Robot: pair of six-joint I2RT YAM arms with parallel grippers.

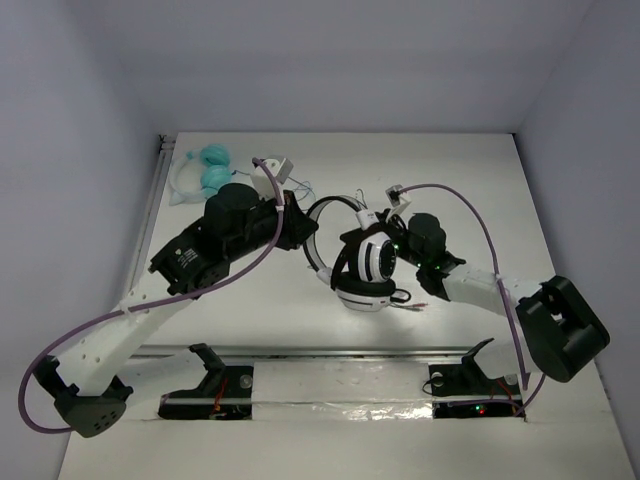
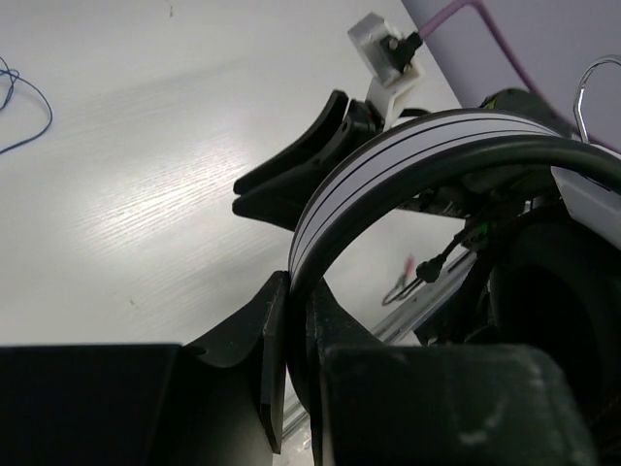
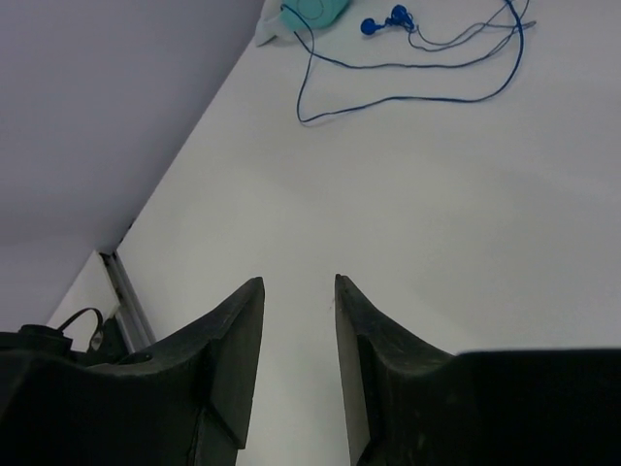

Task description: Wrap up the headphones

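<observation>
Only in the top view are both arms seen whole: the left arm [image 1: 200,260] is reached in from the near left, the right arm [image 1: 480,290] from the near right, and they meet mid-bench. The headphones [image 1: 372,262] are seen there at the centre of the bench [image 1: 480,190], with the striped cups stacked and the band arched up to the left. In the left wrist view the left hand [image 2: 294,316] is shown clamped on that striped band, which can also be made out from above. In the right wrist view the right hand [image 3: 299,283] is shown with fingers parted and only bare bench between them. A thin black cable [image 1: 408,300] is trailed beside the lower cup.

The bench is white with a faint grain and is enclosed by plain pale grey walls [image 1: 330,60] at the left, back and right. A metal strip [image 1: 148,215] is run along the left edge.

Teal headphones [image 1: 211,170] are lain in the far left corner, well apart from the striped pair, with a loose blue cable [image 3: 408,66] spread beside them. Open bench is left at the far right and the near centre.
</observation>
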